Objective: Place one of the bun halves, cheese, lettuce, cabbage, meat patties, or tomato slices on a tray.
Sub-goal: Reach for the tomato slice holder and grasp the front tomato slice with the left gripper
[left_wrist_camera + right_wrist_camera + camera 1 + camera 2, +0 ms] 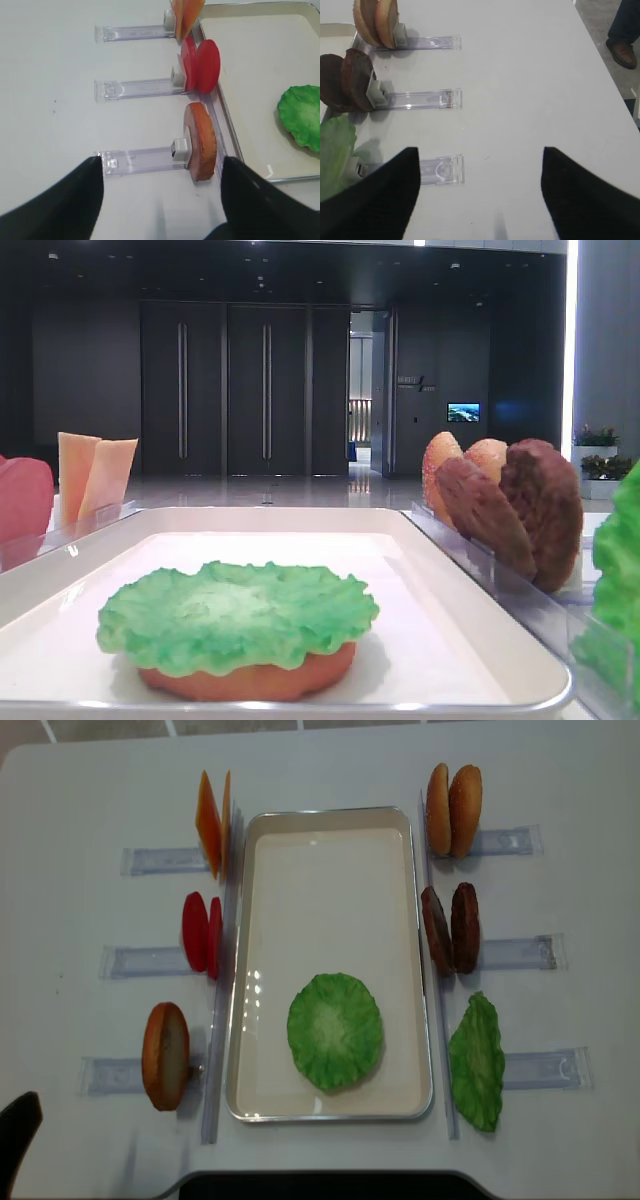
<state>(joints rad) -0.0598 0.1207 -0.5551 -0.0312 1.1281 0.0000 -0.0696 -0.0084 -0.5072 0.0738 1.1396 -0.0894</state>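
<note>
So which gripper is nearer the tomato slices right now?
Left. The left gripper hovers open by the left holders, the tomato slices just ahead of it. The right gripper is across the tray, by the lettuce holder.

Lettuce point(235, 615) hides most of bun half point(250, 677).

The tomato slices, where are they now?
In the overhead view the tomato slices stand upright left of the tray, between the cheese and a bun half.

- lettuce point(335, 1030): bright green
- tray point(330, 840): white, shiny rim
- tomato slices point(201, 933): red
- meat patties point(450, 928): dark brown
- cheese point(210, 823): pale orange
</note>
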